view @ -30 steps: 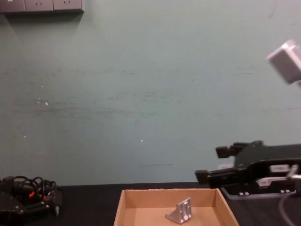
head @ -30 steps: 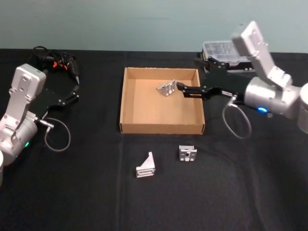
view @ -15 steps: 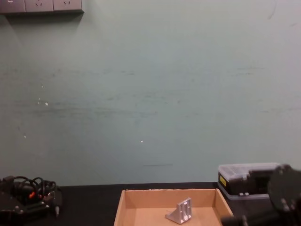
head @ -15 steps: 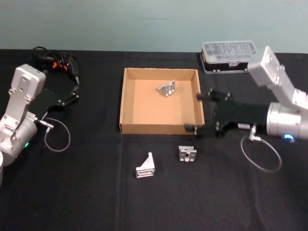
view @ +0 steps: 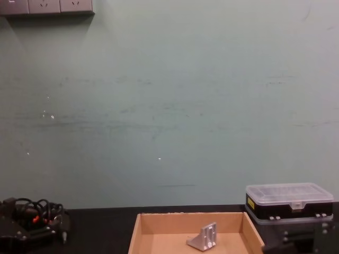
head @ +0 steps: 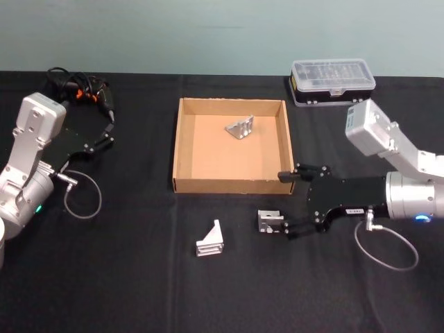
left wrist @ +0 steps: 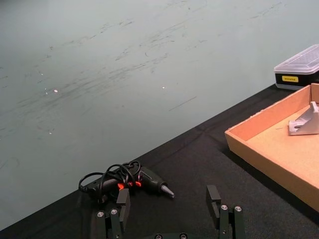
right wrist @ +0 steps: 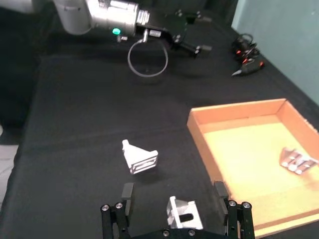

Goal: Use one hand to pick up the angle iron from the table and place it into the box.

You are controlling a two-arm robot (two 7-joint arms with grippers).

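A wide tan cardboard box [head: 232, 185] stands mid-table, with one silver angle iron [head: 240, 127] lying at its back; the same piece shows in the chest view [view: 204, 237]. Another angle iron [head: 270, 222] sits on the black table in front of the box's right corner. My right gripper [head: 286, 205] is open beside it, its fingers spread from the box's front wall to the piece. In the right wrist view this angle iron [right wrist: 183, 214] lies between the open fingers [right wrist: 127, 191]. A further one [head: 210, 240] rests to the left. My left gripper [head: 105, 135] is parked open at far left.
A black case with a clear lid [head: 331, 81] stands behind the box on the right. A black power tool with tangled cable [head: 80, 89] lies at the back left, just beyond the left gripper. Bare black table stretches along the front.
My right gripper has pulled out of the box, leaving the angle iron inside, and swung forward and down to the angle iron in front of the box. The left arm has not moved.
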